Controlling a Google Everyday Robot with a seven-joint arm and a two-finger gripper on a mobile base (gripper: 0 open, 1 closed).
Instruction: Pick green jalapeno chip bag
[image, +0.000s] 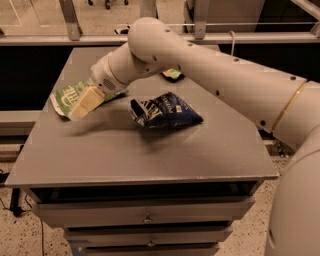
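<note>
The green jalapeno chip bag (63, 94) lies flat near the table's left edge, light green with white lettering. My gripper (83, 104) is low over the bag's right part, covers that part, and points down and to the left. I cannot tell whether it touches the bag. My arm (200, 65) reaches in from the right across the back of the table.
A dark blue and white bag (165, 111) lies at the table's middle, right of the gripper. A brighter green bag (172, 74) shows partly behind my arm at the back. The grey table (150, 160) has drawers below its front edge. A railing runs behind it.
</note>
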